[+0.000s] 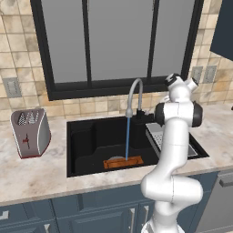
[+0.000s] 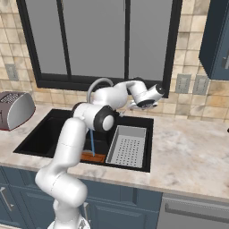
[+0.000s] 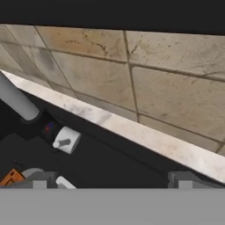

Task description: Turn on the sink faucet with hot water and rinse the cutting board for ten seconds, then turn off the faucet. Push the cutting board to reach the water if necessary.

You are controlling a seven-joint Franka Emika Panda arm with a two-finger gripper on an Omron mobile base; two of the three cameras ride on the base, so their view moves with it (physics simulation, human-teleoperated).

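1 faucet [image 1: 134, 93], 1 water stream [image 1: 128, 138] onto 1 cutting board [image 1: 123, 162]; gripper [image 2: 134, 106] wide open, empty.

- Rises from the base, elbow bent high, forearm reaching forward and to the right.
- Wrist turned so the hand points toward the back wall.
- Gripper [image 2: 134, 106] held with jaws spread wide, nothing between the fingertips [image 3: 40, 180].

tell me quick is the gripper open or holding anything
gripper: open, holding nothing, near the faucet lever.
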